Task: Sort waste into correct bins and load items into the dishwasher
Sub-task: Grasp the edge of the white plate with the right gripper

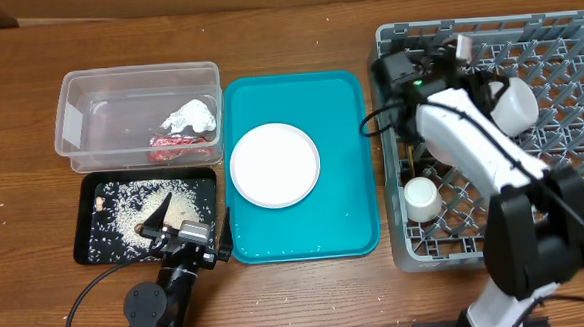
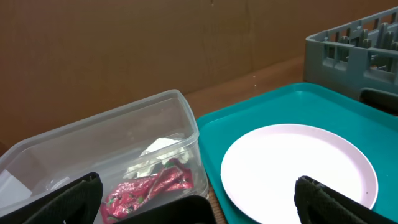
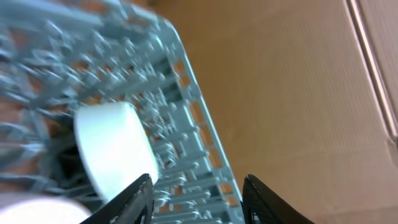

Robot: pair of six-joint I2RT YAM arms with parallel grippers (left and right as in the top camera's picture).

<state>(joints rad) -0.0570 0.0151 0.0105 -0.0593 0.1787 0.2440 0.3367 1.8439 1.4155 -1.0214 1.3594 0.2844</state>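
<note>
The clear tub [image 1: 74, 115] holds the crumpled napkin [image 1: 191, 116] and the red wrapper [image 1: 176, 147]; both also show in the left wrist view, napkin [image 2: 158, 152] and wrapper [image 2: 149, 186]. The black tray [image 1: 88, 249] holds loose rice [image 1: 124, 202] and a small brown scrap [image 1: 99, 205]. The white plate [image 1: 274, 164] [image 2: 298, 171] lies on the teal tray [image 1: 350, 130]. The grey dish rack [image 1: 566, 39] holds the bowl [image 1: 514, 105] [image 3: 112, 149] and the cup [image 1: 421, 199]. My left gripper [image 1: 187, 220] [image 2: 199, 199] is open and empty at the black tray's near right corner. My right gripper [image 1: 478, 74] [image 3: 198, 199] is open and empty over the rack beside the bowl. I see a chopstick in the rack by the cup.
The teal tray sits between the bins and the rack. The rack's upright pegs [image 3: 180, 118] stand close under my right fingers. Bare wooden table [image 1: 295, 23] runs along the back and the front edge.
</note>
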